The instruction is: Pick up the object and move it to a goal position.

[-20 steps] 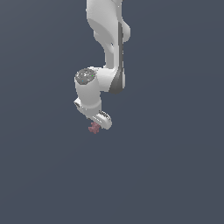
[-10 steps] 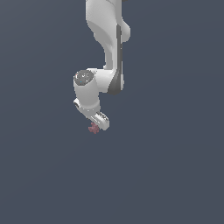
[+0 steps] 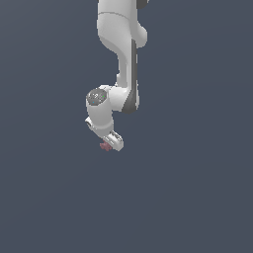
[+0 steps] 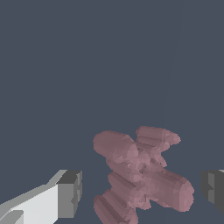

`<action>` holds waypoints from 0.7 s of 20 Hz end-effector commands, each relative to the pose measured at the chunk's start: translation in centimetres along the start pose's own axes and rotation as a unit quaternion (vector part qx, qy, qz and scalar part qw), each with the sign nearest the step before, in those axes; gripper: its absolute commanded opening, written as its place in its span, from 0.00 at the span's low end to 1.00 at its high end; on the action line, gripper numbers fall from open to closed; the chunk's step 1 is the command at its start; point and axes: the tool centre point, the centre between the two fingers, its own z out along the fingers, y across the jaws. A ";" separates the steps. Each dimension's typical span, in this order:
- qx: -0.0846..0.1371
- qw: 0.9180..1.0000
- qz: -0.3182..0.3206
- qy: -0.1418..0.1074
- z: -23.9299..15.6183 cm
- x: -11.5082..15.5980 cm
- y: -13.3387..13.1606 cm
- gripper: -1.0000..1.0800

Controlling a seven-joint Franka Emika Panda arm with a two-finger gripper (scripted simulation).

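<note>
The object (image 3: 104, 146) is a tiny dull reddish-pink knobbly star shape on the grey floor, just under the white hand. In the wrist view it (image 4: 140, 175) lies between my two fingers. My gripper (image 4: 142, 190) is open. One grey pad (image 4: 70, 192) stands clear of the object on one side. The other pad (image 4: 214, 188) stands clear on the other side, and a gap shows at each. In the exterior view the gripper (image 3: 110, 145) is down at the object, partly covering it.
The floor is a plain dark grey surface in both views. The white arm (image 3: 123, 59) reaches down from the top of the exterior view.
The hand has shifted very slightly over the object. The object has not moved.
</note>
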 end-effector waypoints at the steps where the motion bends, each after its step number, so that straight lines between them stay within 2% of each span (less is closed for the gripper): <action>1: 0.000 1.000 0.000 0.000 0.8 0.0 0.0 0.96; 5: 0.000 1.000 0.001 0.000 1.3 0.1 0.0 0.96; 6: 0.000 1.000 0.001 0.000 1.3 0.1 0.0 0.00; 14: 0.000 1.000 0.001 0.000 1.3 0.1 0.0 0.00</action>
